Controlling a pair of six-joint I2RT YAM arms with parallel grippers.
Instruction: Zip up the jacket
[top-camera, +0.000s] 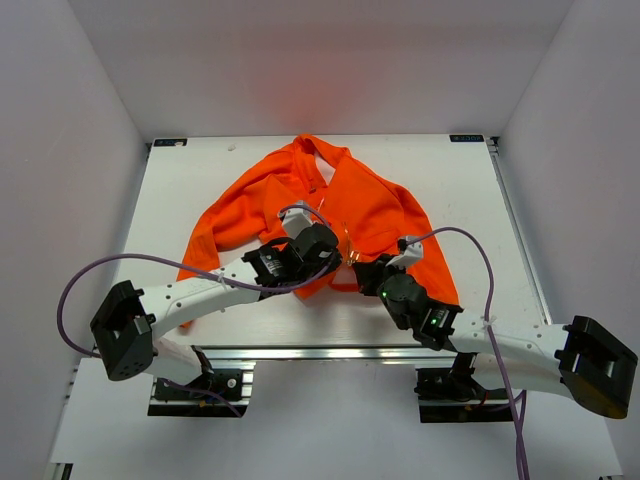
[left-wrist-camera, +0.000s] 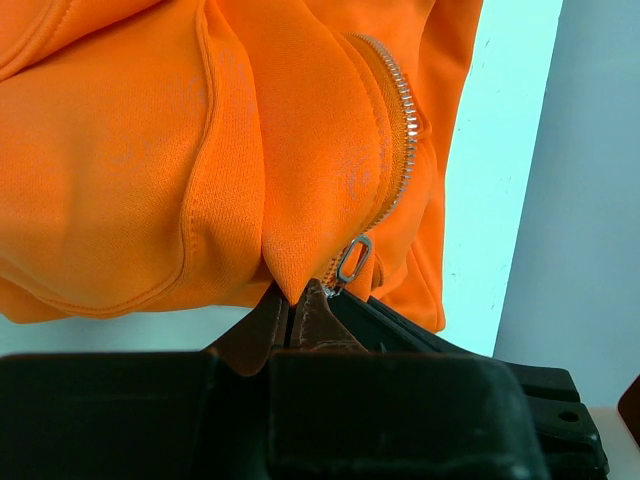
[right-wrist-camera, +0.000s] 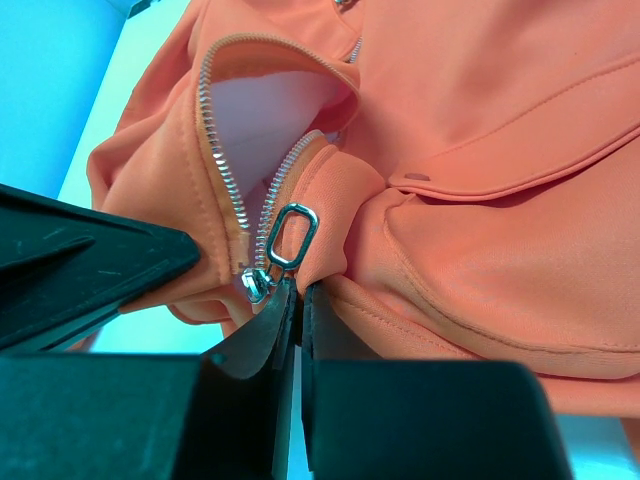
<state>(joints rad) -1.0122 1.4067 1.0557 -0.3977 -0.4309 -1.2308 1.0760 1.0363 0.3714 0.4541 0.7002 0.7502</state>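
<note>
The orange jacket (top-camera: 370, 205) lies spread on the white table, collar at the far side, its front open with pale pink lining (right-wrist-camera: 265, 120) showing. Both grippers meet at its near hem. My left gripper (top-camera: 338, 262) (left-wrist-camera: 290, 300) is shut on a fold of the hem fabric beside the zipper's metal pull (left-wrist-camera: 352, 258); a row of zipper teeth (left-wrist-camera: 405, 130) runs up from there. My right gripper (top-camera: 357, 272) (right-wrist-camera: 300, 292) is shut on the hem of the other front panel, right next to the slider (right-wrist-camera: 257, 285) and its pull ring (right-wrist-camera: 290, 235).
Grey walls enclose the table (top-camera: 220, 160) on three sides. An aluminium rail (top-camera: 330, 352) runs along the near edge between the arm bases. Purple cables (top-camera: 75, 290) (top-camera: 480, 250) loop from both arms. The left gripper's black body (right-wrist-camera: 80, 270) sits close beside the right gripper's fingers.
</note>
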